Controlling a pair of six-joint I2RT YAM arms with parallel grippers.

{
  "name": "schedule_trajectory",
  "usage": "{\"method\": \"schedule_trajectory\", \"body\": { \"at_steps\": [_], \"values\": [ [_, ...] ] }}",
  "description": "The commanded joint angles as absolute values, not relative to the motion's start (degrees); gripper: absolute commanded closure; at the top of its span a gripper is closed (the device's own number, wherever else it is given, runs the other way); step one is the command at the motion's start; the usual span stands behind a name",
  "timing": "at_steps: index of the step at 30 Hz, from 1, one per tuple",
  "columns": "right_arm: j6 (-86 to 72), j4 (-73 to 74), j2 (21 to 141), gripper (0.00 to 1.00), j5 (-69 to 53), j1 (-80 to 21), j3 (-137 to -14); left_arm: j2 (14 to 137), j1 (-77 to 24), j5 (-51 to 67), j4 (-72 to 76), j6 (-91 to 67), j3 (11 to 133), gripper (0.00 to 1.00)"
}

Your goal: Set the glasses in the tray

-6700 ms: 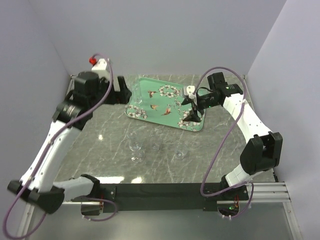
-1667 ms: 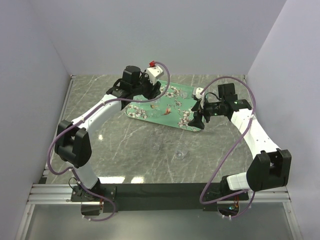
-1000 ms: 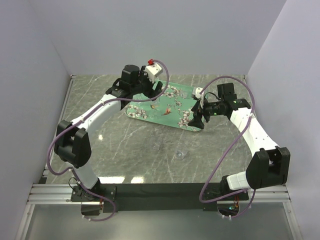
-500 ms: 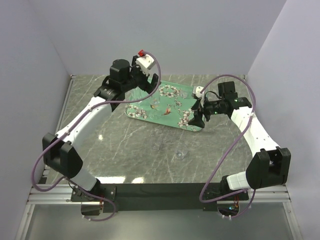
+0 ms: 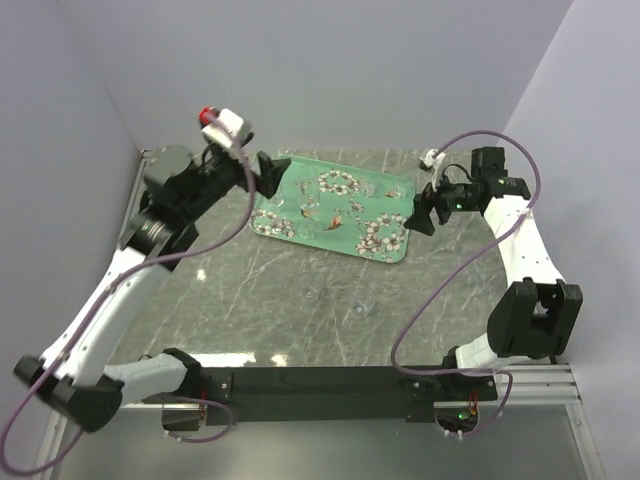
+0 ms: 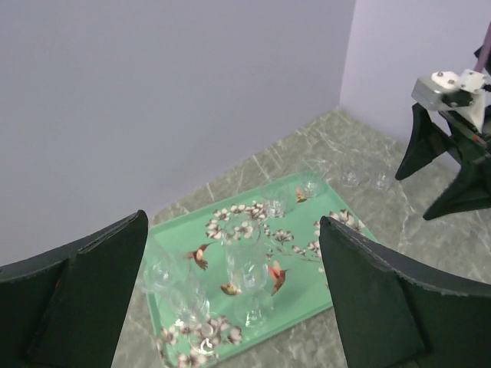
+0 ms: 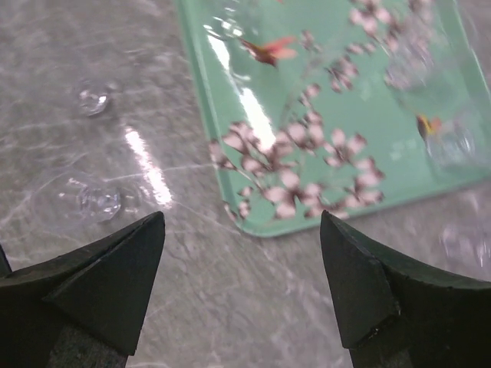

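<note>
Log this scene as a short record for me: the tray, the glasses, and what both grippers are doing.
tray: mint-green, blossom and bird print, flat on the grey marble table
glasses in tray: at least five, clear, upright
glasses on table: at least two, in front of the tray
left gripper: open, empty, off the tray's left end
right gripper: open, empty, off the tray's right end
</note>
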State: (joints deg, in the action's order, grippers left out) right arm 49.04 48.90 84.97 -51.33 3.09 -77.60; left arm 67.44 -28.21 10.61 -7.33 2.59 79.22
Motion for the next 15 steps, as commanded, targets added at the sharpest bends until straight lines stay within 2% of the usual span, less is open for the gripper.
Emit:
{"method": "schedule_trajectory", "body": {
  "at_steps": [1, 6, 8, 11, 15],
  "values": [
    [36.2, 42.3, 85.6, 0.12, -42.5, 4.5, -80.7, 60.9, -28.0, 3.1, -10.0, -3.8, 73.8, 0.01],
    [16.5, 38.1, 91.9, 0.15, -19.9, 5.5, -86.6, 48.6, -28.0, -3.7, -9.9, -11.9, 60.3, 0.00],
    [12.8, 40.7, 94.4, 0.20, -17.7, 6.5, -90.1, 43.7, -28.1, -5.1, -9.3, -15.8, 56.0, 0.01],
    [8.3, 41.4, 97.7, 0.33, -14.9, 8.9, -92.6, 38.9, -28.1, -9.0, -9.2, -21.9, 49.8, 0.01],
    [4.9, 41.3, 101.9, 0.39, -13.0, 11.2, -94.8, 35.9, -28.1, -16.1, -12.3, -28.6, 46.1, 0.01]
  ]
}}
